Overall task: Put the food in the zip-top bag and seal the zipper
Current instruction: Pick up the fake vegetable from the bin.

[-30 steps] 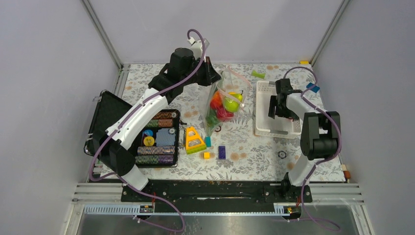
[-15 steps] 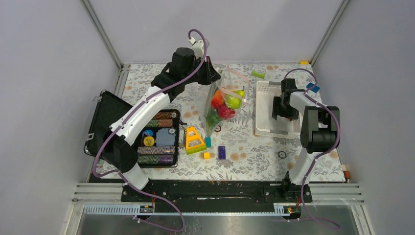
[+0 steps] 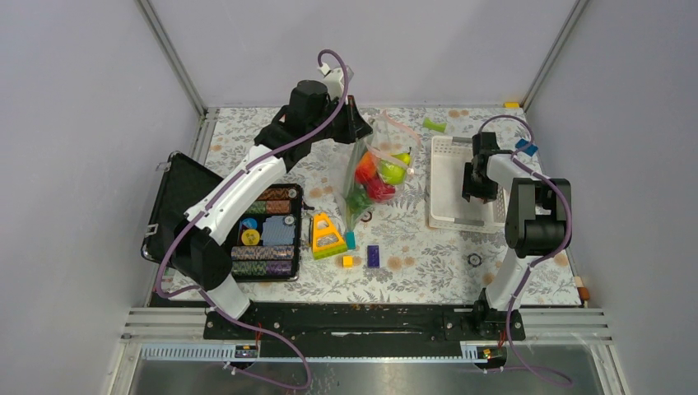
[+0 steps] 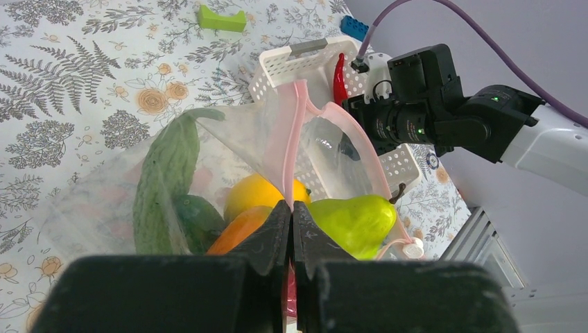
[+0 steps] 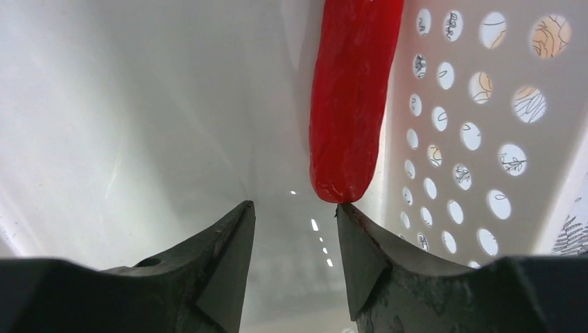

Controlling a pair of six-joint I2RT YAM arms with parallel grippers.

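Observation:
The clear zip-top bag (image 3: pixel 372 169) hangs open at the table's middle back. It holds a cucumber (image 4: pixel 166 173), a yellow-orange fruit (image 4: pixel 253 194), a green pear (image 4: pixel 353 218) and red pieces. My left gripper (image 4: pixel 291 208) is shut on the pinkish zipper strip (image 4: pixel 297 139) and holds the bag up; it also shows in the top view (image 3: pixel 360 125). My right gripper (image 5: pixel 295 208) is open, low inside the white basket (image 3: pixel 449 185), with its right fingertip touching the end of a long red food piece (image 5: pixel 353 97) lying along the basket's wall.
A black case (image 3: pixel 263 230) with chips lies at the left. A yellow triangular toy (image 3: pixel 326 235) and small bricks (image 3: pixel 373 255) lie in front of the bag. A green brick (image 3: pixel 435 125) sits at the back.
My right gripper has moved down, deeper into the basket. The left gripper kept the bag at about the same height and now holds still.

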